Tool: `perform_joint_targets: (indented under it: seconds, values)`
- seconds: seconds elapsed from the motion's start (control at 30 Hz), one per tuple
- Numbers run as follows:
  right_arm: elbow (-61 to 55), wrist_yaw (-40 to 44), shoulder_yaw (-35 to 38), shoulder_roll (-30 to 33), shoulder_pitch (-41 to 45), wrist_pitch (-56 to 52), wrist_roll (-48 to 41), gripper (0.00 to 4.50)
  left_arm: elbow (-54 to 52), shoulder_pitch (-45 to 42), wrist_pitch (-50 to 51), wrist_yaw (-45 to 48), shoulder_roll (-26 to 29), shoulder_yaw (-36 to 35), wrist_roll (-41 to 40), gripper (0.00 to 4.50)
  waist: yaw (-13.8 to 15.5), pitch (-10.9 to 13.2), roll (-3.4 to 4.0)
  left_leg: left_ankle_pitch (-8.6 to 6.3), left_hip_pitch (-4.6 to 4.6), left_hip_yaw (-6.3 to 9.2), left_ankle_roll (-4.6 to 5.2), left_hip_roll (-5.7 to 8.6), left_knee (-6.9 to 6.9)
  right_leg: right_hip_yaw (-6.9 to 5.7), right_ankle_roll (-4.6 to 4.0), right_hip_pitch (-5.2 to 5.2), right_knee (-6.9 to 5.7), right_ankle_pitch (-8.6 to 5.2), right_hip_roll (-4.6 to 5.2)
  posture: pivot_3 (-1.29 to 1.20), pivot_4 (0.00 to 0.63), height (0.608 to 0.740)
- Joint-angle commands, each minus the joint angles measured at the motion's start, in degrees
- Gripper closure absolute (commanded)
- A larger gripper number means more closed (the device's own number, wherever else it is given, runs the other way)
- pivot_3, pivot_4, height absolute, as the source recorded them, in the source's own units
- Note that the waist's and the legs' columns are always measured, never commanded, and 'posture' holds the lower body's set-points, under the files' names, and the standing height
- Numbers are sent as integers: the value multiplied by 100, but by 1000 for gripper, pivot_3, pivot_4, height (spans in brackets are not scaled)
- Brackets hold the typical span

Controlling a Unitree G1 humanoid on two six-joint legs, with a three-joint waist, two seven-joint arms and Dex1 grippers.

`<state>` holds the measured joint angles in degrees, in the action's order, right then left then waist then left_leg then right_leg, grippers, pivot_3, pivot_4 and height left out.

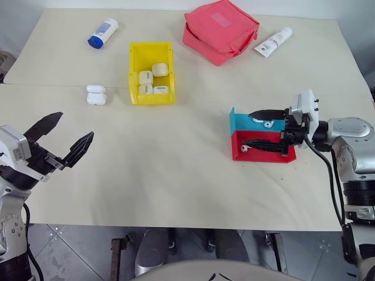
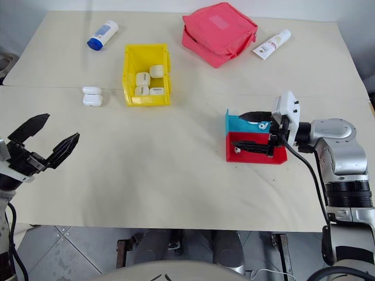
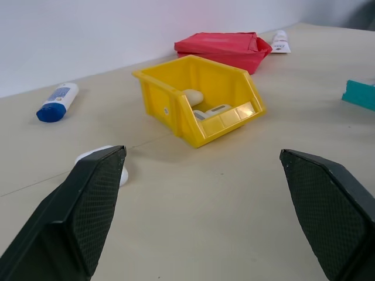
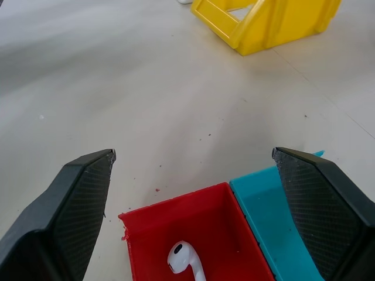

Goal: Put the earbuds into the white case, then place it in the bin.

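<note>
The right end effector (image 1: 265, 127) hung spread wide over the blue-and-red tray (image 1: 237, 124), where the earbuds (image 4: 186, 263) lay. The left end effector (image 1: 61, 138) hovered spread and empty above the desk (image 1: 176, 175). The white case (image 1: 96, 95) sat open just beside the bin (image 1: 136, 76).

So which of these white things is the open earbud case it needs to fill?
Find the yellow bin near the table's far side. On the bare tabletop just beside it, toward the robot's left, lies the white case, lid open. The other cases lie inside the bin; this one lies outside it.
</note>
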<state>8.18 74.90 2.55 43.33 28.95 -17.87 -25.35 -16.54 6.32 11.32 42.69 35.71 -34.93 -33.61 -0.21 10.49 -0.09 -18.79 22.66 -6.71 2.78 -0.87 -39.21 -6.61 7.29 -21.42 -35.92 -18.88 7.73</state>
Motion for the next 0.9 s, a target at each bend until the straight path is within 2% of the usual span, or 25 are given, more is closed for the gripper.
perform_joint_targets:
  seconds: [0.03,0.17,0.37,0.63,0.77,0.9]
  values:
    - [-151,-20,147,13,44,-6,-116,0,28,-42,-140,-40,91,-97,49,27,0,0,0,0,0,0,0,0,0,0,0,0,0,0,0,0,150,740]
    - [-100,-7,123,7,99,2,-109,0,-5,-188,167,-450,138,-192,-4,27,4,0,0,0,0,0,0,0,0,0,0,0,0,0,0,0,150,740]
    - [136,99,22,-45,330,64,-30,0,-223,-33,356,-572,184,-430,-197,27,-8,0,0,0,0,0,0,-2,0,1,0,-1,0,0,-1,0,150,740]
    - [788,399,-192,-186,868,284,162,0,-856,1482,523,-300,-100,-1334,-607,27,-131,0,0,-2,-1,-1,-3,-6,5,19,-1,-2,5,0,2,0,150,740]
    - [1100,537,-269,-283,1119,421,250,0,-897,1913,371,-118,-281,-1511,-656,27,-128,0,0,-2,-1,0,-4,-6,5,39,-1,-1,5,0,4,0,150,740]
    - [1233,618,-290,-349,1241,484,306,0,-820,1978,267,-97,-315,-1500,-557,27,-126,0,0,-3,0,2,-5,-4,5,44,-1,-1,6,-1,7,0,150,740]
